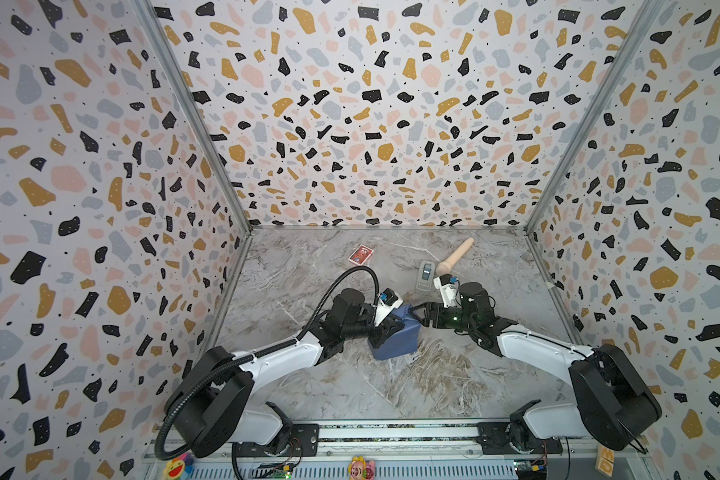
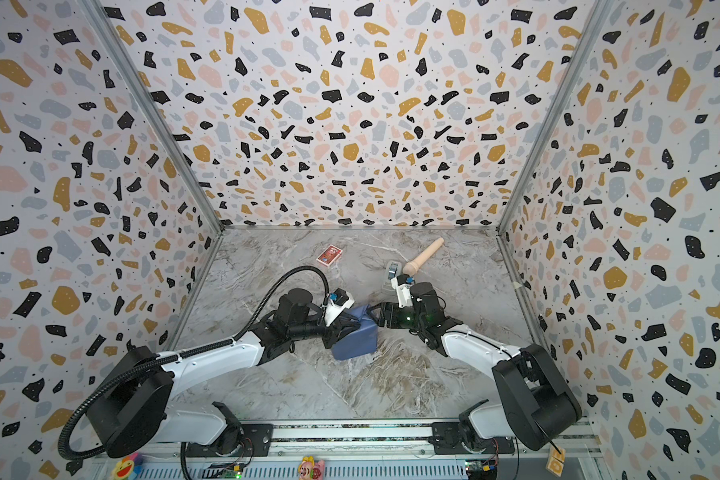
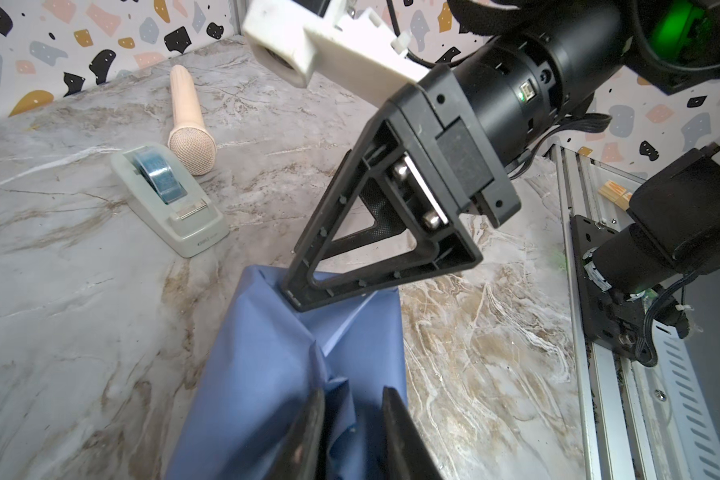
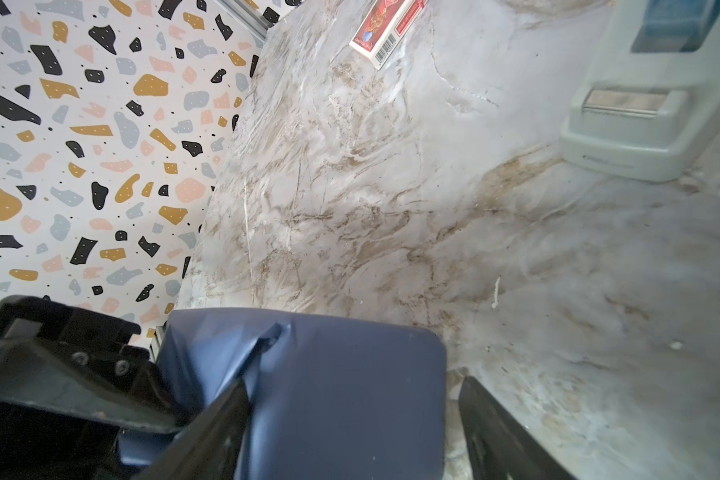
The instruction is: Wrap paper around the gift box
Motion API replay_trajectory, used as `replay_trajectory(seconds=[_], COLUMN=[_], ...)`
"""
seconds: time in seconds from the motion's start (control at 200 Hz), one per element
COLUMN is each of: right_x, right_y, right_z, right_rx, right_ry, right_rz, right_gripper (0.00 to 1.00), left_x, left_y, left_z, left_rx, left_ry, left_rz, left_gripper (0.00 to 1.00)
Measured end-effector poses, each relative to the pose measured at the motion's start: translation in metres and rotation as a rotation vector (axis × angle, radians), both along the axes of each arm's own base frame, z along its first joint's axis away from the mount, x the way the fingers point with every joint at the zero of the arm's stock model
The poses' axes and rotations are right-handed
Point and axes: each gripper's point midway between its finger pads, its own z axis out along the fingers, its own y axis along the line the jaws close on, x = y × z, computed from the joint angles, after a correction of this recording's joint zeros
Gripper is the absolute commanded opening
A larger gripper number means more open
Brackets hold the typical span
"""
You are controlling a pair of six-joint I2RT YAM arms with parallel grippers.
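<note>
The paper (image 1: pixel 396 347) (image 2: pixel 356 345) is a blue sheet folded into a boxy bundle at mid table. The gift box is hidden inside it. In the left wrist view my left gripper (image 3: pixel 353 392) stands slightly open over the bundle's top, with a loose creased fold of paper (image 3: pixel 267 353) between its fingers. My right gripper (image 4: pixel 354 382) is wide open astride the far end of the paper (image 4: pixel 341 407). One finger (image 4: pixel 225 415) lies against a crumpled fold; the other finger (image 4: pixel 495 419) stands just clear of the bundle's edge. In both top views the two grippers meet at the bundle from opposite sides.
A grey tape dispenser (image 1: pixel 425 278) (image 3: pixel 171 199) sits just behind the right gripper, with a beige toy microphone (image 1: pixel 456 257) beyond it. A red card pack (image 1: pixel 360 254) (image 4: pixel 385 33) lies at the back. Speckled walls close three sides; a metal rail (image 1: pixel 391 432) runs along the front.
</note>
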Motion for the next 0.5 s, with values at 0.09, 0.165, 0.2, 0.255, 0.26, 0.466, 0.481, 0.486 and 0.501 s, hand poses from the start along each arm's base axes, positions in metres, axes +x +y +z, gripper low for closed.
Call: replay_trajectory(seconds=[0.09,0.165,0.2,0.255,0.26,0.466,0.481,0.486,0.501], right_x=[-0.004,-0.005,-0.005,-0.003,-0.003,0.008,0.007,0.007,0.007], right_y=[-0.004,-0.005,-0.005,-0.001,-0.001,0.023,0.024,0.024,0.025], right_z=[0.007,0.018,0.024,0.031,0.032,0.027,0.024,0.023,0.02], right_rx=[-0.012,-0.005,0.001,0.009,0.01,0.004,0.001,-0.001,-0.005], right_ry=[-0.011,-0.033,-0.045,-0.058,-0.06,-0.041,-0.035,-0.032,-0.025], right_rz=[0.003,0.004,0.005,0.01,0.012,0.052,0.055,0.056,0.058], right_gripper=[0.84,0.87,0.88,0.89,0.89,0.89,0.89,0.89,0.89], left_x=[-0.001,-0.002,-0.002,-0.002,-0.002,-0.004,-0.004,-0.004,-0.005], left_y=[0.0,0.001,0.001,0.001,0.001,0.0,0.0,0.0,0.0], left_z=[0.0,0.0,0.001,0.001,0.001,0.001,0.001,0.001,0.001], left_rx=[-0.002,-0.003,-0.003,-0.003,-0.003,-0.006,-0.006,-0.006,-0.006], left_ry=[-0.003,-0.006,-0.006,-0.006,-0.006,-0.01,-0.01,-0.009,-0.011], left_rz=[-0.001,-0.001,-0.002,-0.002,-0.002,-0.008,-0.008,-0.008,-0.009], left_gripper=[0.3,0.31,0.32,0.33,0.33,0.4,0.4,0.4,0.41])
